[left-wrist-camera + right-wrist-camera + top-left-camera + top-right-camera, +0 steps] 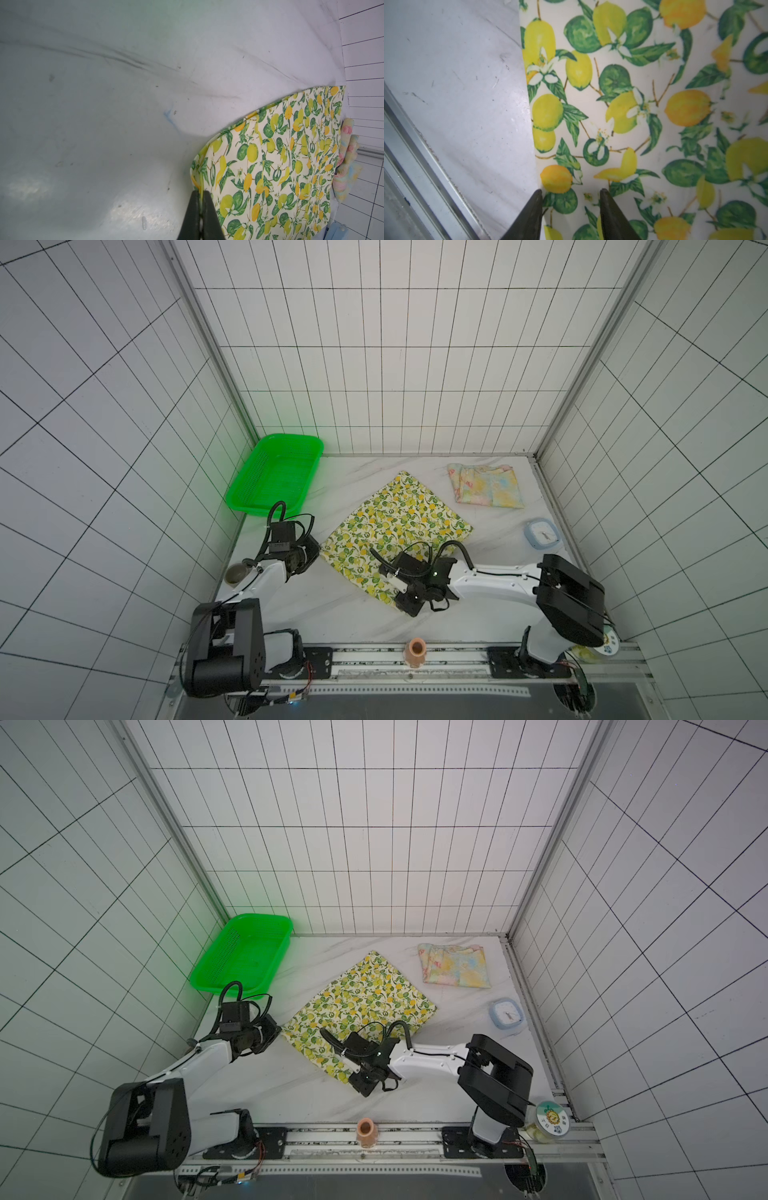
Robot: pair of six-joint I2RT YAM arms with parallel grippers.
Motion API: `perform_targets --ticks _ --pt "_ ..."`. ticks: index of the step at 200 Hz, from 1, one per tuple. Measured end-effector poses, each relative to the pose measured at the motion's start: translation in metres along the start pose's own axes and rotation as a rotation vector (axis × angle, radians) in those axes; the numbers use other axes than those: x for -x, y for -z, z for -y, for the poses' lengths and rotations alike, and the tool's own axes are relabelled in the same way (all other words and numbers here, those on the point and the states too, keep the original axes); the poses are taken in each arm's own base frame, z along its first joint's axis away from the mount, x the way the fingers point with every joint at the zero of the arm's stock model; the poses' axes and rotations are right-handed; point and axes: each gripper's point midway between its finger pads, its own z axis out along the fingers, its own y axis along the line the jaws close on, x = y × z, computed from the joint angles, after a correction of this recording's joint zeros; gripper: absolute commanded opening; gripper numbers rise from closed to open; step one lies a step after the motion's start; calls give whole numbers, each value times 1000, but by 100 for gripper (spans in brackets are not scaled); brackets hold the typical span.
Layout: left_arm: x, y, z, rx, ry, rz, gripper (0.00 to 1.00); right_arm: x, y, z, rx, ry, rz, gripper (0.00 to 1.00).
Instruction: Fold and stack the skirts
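Observation:
The cream lemon-print skirt [399,526] [365,998] lies flat as a folded rectangle in the middle of the table. My left gripper [200,192] [319,551] is shut on its left corner, pinching the hem and lifting it slightly. At the near corner, my right gripper [571,192] [397,599] stands open just over the skirt's edge [633,104], one fingertip [538,193] at the cloth's border. The pastel yellow-blue skirt [486,485] [455,965] [347,162] lies folded at the back right, apart from both grippers.
A green basket [276,475] [243,955] leans in the back left corner. A light blue clock [541,534] sits right of the lemon skirt. A small bowl [236,573] is at the left edge, a peach cup [415,651] on the front rail, a jar [548,1121] front right.

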Motion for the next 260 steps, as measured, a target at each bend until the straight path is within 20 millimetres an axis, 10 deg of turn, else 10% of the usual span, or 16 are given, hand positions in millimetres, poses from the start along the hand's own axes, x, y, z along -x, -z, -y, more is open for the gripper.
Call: perform_targets --ticks 124,170,260 --pt "0 0 0 1 0 -1 0 -6 -12 -11 -27 49 -43 41" --pt "5 2 7 -15 -6 9 0 -6 -13 -10 -58 70 -48 0" --pt "31 19 40 -55 -23 45 0 10 16 -13 -67 83 29 0"
